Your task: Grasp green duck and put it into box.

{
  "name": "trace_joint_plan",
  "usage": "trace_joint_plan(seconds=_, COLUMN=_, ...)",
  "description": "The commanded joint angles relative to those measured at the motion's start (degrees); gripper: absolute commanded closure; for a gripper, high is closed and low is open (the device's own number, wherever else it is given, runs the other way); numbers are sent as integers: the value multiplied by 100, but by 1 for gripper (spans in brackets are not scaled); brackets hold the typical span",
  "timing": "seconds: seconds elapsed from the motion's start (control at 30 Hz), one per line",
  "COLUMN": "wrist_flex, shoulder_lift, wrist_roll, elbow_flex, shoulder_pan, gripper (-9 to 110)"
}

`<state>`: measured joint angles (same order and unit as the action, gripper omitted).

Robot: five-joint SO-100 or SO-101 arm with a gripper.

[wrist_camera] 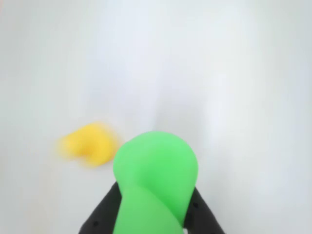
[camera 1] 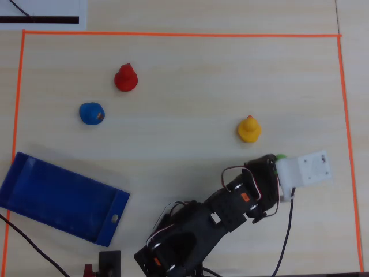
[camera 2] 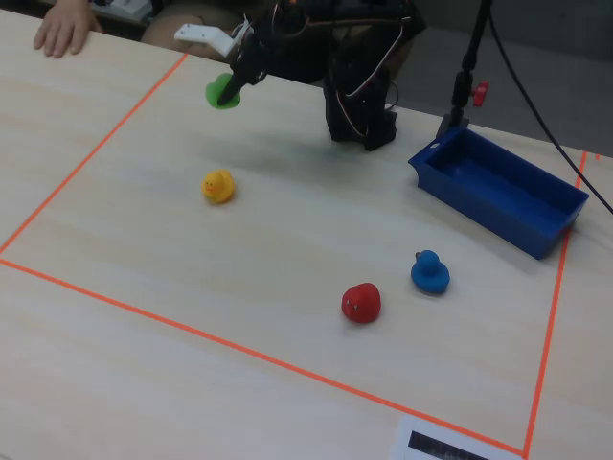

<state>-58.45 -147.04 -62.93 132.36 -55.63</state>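
Note:
The green duck (wrist_camera: 156, 170) is clamped between my gripper's (wrist_camera: 153, 212) two black fingers, one on each side of its body. In the fixed view the gripper (camera 2: 230, 88) holds the duck (camera 2: 222, 94) above the table near the far left tape line. In the overhead view only a green sliver (camera 1: 281, 156) shows beside the white wrist mount, at the lower right. The dark-blue box (camera 1: 57, 196) lies at the lower left in the overhead view. It is at the right in the fixed view (camera 2: 488, 216), far from the gripper.
A yellow duck (camera 1: 249, 129) stands close to the gripper. It also shows in the wrist view (wrist_camera: 90, 144). A red duck (camera 1: 125, 78) and a blue duck (camera 1: 91, 113) stand mid-table. Orange tape (camera 1: 173, 34) frames the area. A person's hand (camera 2: 65, 27) rests at the table's far corner.

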Motion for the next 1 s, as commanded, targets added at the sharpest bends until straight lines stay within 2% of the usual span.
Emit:
trace_joint_plan(seconds=0.0, wrist_flex=-1969, shoulder_lift=-255, wrist_roll=1125, elbow_flex=-1881, shoulder_pan=2408, gripper=101)
trace_joint_plan(seconds=0.13, wrist_flex=-3305, shoulder_lift=18, wrist_roll=2487, elbow_flex=-2900, shoulder_pan=5054, gripper=101)
trace_joint_plan(seconds=0.23, wrist_flex=-3788, shoulder_lift=545, wrist_roll=3164, elbow_flex=-3322, shoulder_pan=6706, gripper=101)
trace_joint_plan(seconds=0.43, wrist_flex=-3938, shoulder_lift=1389, wrist_roll=3656, elbow_flex=-3445, shoulder_pan=9431, gripper=101)
trace_joint_plan(seconds=0.57, wrist_flex=-3516, shoulder_lift=2101, wrist_roll=4131, elbow_flex=-3498, shoulder_pan=11259, gripper=101)
trace_joint_plan(seconds=0.67, wrist_flex=-3252, shoulder_lift=2689, wrist_roll=4025, elbow_flex=-3691, shoulder_pan=11830, gripper=101)
trace_joint_plan(seconds=0.97, wrist_flex=-1969, shoulder_lift=3937, wrist_roll=3305, elbow_flex=-3744, shoulder_pan=12401, gripper=101)
